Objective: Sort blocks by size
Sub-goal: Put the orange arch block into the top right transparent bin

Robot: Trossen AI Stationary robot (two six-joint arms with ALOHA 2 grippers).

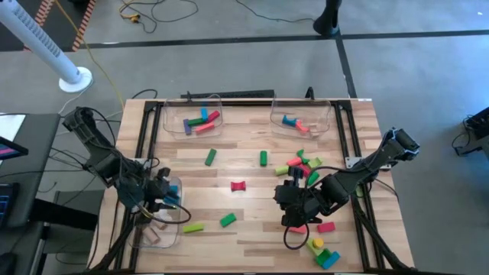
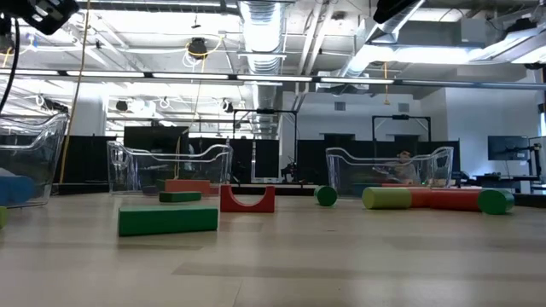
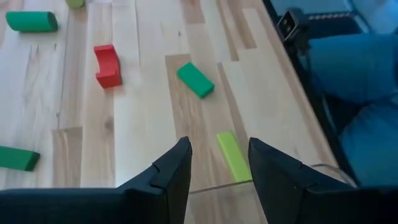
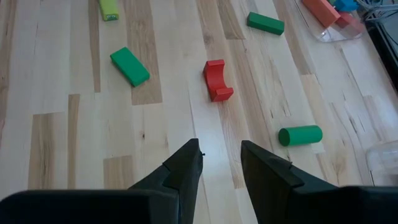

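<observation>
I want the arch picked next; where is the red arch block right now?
In the high view the red arch block lies alone near the table's middle, between the two arms, with a green cylinder beyond it toward the bins.

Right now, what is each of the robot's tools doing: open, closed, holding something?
Left tool: open, holding nothing, above the table's near-left bin.
Right tool: open, holding nothing, over bare table.

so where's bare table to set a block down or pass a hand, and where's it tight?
Free: the strip between the red arch block and the two far bins, and the near edge between the green block and the right end effector. Crowded: the block pile by the right arm, and the near-left bin corner under the left end effector.
</observation>
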